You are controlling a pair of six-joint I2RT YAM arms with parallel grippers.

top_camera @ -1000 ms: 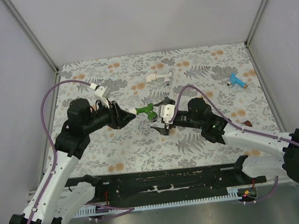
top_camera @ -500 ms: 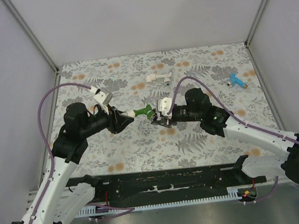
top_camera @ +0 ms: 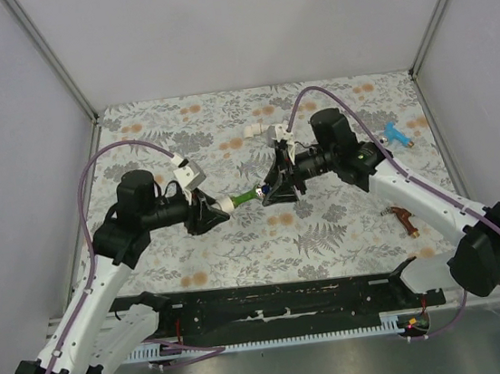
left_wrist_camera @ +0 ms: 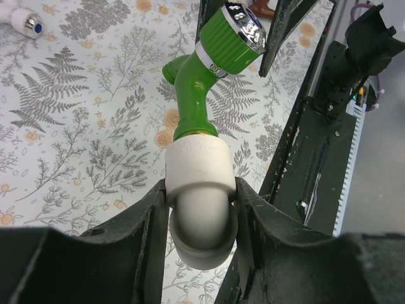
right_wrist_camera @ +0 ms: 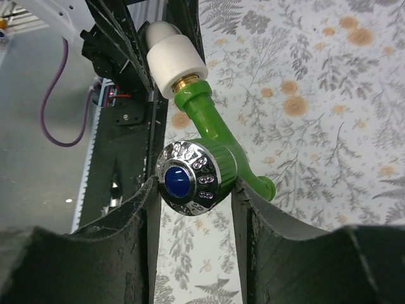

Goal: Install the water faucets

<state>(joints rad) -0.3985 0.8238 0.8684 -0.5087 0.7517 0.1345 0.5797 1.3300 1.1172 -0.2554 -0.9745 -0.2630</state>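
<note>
A bright green faucet (top_camera: 249, 195) hangs above the table's middle, its threaded end seated in a white elbow fitting (top_camera: 226, 204). My left gripper (top_camera: 219, 208) is shut on that elbow (left_wrist_camera: 199, 174), one finger on each side. The faucet body (left_wrist_camera: 193, 95) rises away from it. My right gripper (top_camera: 269, 190) is shut on the faucet's chrome knob (right_wrist_camera: 190, 177), which has a blue centre. Its fingers press the knob's sides, with the elbow (right_wrist_camera: 174, 60) beyond. A blue faucet (top_camera: 397, 135) lies at the far right. A reddish-brown faucet (top_camera: 405, 219) lies at the near right.
Another white fitting with a chrome cap (top_camera: 257, 131) lies on the patterned mat behind the grippers. A black rail (top_camera: 273, 303) runs along the near edge. Grey walls (top_camera: 12, 180) close in the left, right and back.
My right gripper has closed on the green faucet's knob and its arm has swung toward the back. The left arm shifted slightly toward the near edge with the elbow. The reddish-brown faucet now shows more fully.
</note>
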